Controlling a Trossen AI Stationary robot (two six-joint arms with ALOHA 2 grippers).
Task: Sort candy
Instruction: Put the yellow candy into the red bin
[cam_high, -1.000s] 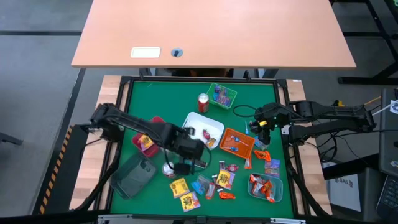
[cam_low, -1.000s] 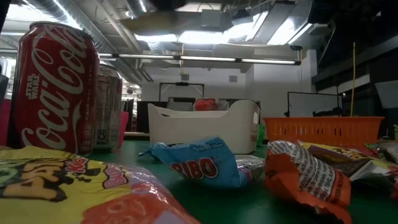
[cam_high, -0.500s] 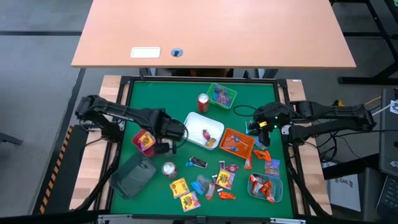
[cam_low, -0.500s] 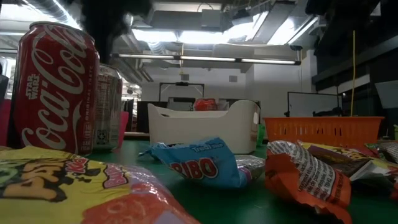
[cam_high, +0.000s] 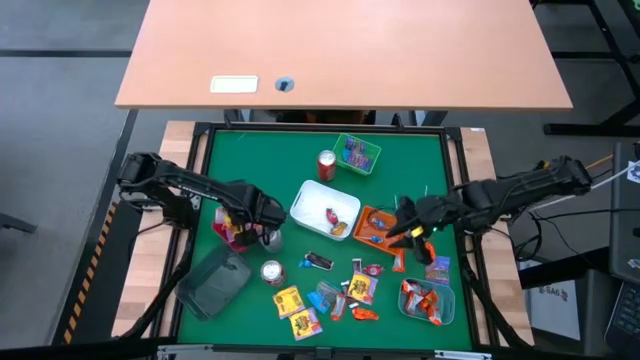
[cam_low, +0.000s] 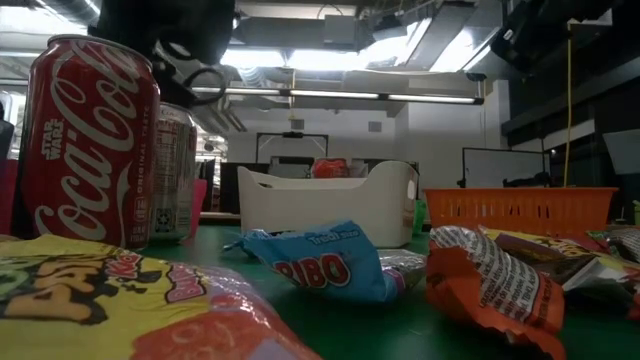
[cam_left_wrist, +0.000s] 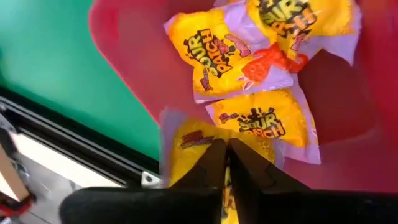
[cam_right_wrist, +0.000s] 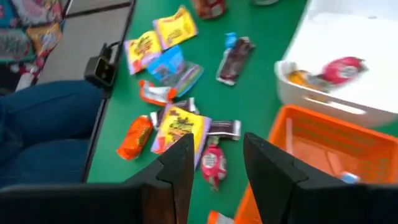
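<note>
We see a yellow packet (cam_left_wrist: 205, 152) pinched between the closed fingers of the left claw (cam_left_wrist: 225, 163), hanging just over the red tray (cam_left_wrist: 143, 74) where three like packets (cam_left_wrist: 249, 56) already lie. The tray sits near the left rim of the green surface (cam_high: 220, 160), so a release made off-centre could, we judge, drop the packet over the tray's wall and toward the frame. A silver can (cam_high: 271, 271) and a grey tray (cam_high: 215, 282) stand close by, leaving little room to swing out. The loose candy (cam_high: 330, 295) lies scattered along the near edge. The right claw (cam_right_wrist: 214, 165) hovers with fingers parted and empty beside the orange basket (cam_high: 380, 227); a low sweep could catch its rim or nudge the white tub (cam_high: 325, 208).
</note>
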